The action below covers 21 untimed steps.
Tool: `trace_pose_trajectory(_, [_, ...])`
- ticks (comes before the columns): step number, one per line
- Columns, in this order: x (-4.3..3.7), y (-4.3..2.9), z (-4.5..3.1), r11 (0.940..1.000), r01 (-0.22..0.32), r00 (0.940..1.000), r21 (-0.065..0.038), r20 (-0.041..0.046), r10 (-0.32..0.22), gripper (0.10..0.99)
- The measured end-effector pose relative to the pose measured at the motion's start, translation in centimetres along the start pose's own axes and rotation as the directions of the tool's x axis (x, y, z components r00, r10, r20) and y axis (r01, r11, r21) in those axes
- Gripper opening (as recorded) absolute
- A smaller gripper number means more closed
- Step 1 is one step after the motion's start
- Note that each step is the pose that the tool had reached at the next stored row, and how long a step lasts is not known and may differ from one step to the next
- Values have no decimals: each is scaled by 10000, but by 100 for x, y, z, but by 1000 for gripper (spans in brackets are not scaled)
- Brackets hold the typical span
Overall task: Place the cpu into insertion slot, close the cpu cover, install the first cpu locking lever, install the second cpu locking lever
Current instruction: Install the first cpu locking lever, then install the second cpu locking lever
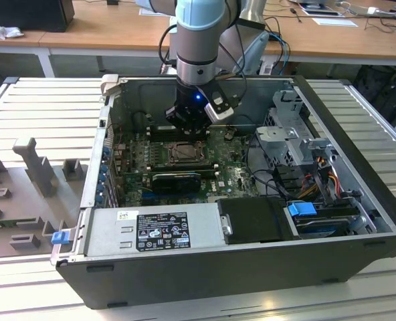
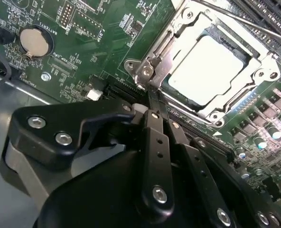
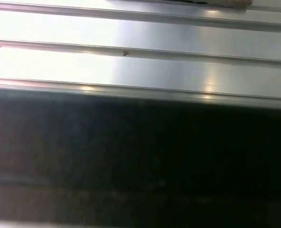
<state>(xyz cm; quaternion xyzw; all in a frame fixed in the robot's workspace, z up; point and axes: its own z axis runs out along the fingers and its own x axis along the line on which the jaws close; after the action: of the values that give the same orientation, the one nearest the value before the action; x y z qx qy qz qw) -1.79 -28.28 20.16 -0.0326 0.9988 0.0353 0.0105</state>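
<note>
Black gripper (image 2: 152, 107) fingers (image 2: 155, 142) are being shown pressed together in the second wrist view — closed, with nothing seen between them. Well off to one side of the fingers, a round coin battery (image 2: 35, 40) is being seen on the green motherboard (image 2: 83, 52). Just beyond the fingertips, the cpu (image 2: 209, 69) is being held in the insertion slot (image 1: 184, 153) — the cpu cover (image 2: 178, 33) is lying shut around it.

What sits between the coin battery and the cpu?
In the second wrist view, bare green board with small parts, then the cpu cover edge, separates battery from cpu.
</note>
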Motion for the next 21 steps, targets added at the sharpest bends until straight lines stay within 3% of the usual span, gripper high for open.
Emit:
trace_pose_trajectory(5, [-3,10,-167,10000,0,10000,13,-7,0,106])
trace_pose_trajectory(21, [3,-91,-177,10000,1,10000,12,-7,-1,106])
